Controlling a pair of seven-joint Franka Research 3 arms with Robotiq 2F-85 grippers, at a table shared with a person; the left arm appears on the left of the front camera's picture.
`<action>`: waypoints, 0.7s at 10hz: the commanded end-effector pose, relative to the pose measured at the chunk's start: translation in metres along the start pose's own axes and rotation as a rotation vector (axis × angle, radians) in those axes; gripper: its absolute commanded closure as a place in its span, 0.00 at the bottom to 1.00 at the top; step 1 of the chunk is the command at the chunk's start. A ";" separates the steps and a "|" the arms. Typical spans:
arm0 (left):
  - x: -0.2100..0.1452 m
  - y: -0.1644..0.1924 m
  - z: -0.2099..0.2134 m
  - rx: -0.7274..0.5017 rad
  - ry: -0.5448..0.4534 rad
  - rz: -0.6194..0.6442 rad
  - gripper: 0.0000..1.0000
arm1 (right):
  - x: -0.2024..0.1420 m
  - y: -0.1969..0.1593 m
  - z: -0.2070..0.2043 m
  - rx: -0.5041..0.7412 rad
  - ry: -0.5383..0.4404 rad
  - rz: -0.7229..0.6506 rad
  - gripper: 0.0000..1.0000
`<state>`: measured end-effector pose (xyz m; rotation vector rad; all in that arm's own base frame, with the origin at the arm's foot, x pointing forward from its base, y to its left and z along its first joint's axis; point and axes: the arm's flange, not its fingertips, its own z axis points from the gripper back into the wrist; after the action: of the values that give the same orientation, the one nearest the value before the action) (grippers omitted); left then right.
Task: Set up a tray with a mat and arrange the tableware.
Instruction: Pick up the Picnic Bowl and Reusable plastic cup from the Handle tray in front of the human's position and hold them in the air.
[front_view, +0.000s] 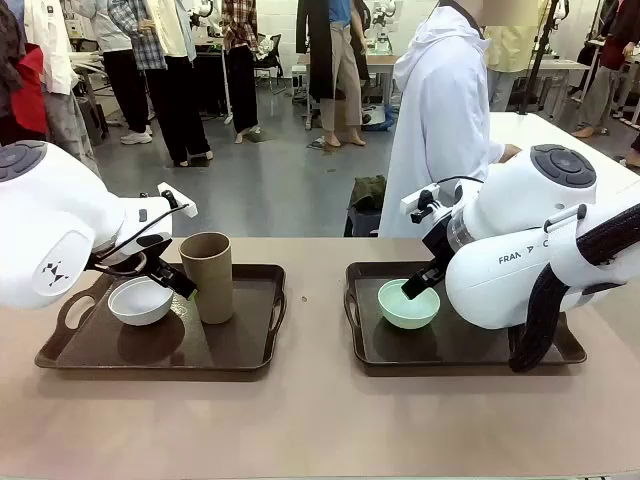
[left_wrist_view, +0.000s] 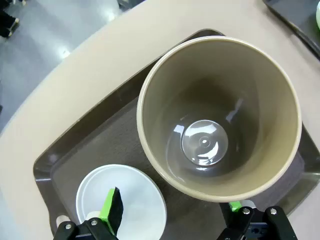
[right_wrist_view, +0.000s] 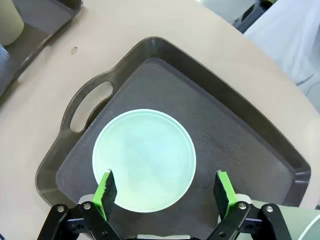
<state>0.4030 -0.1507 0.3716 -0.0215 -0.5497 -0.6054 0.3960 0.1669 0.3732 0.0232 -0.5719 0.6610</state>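
Bright, even overhead light is filling all three views, throwing only soft shadows under the white bowl (front_view: 140, 300) and the mint green bowl (front_view: 408, 303). Ceiling glare is glinting on the tan-brown cup (left_wrist_view: 220, 117)'s glossy bottom. The wide-angle wrist views are bowing the tray (right_wrist_view: 150, 42) and the table (left_wrist_view: 100, 65) edge.

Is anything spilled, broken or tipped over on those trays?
Nothing stands out. The tan cup and white bowl stand upright on the left tray, the mint bowl upright on the right tray, all empty.
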 end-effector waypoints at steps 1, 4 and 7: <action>0.000 0.000 0.000 0.000 -0.001 0.000 0.00 | 0.000 0.000 0.000 0.000 0.000 0.000 0.00; 0.000 0.000 0.000 0.000 -0.001 0.000 0.00 | 0.000 0.000 0.000 0.000 0.000 0.000 0.00; 0.000 0.000 0.000 0.000 -0.001 0.000 0.00 | 0.000 0.000 0.000 0.000 0.000 0.000 0.00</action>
<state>0.4029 -0.1509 0.3716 -0.0216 -0.5498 -0.6057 0.3961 0.1668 0.3732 0.0232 -0.5719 0.6607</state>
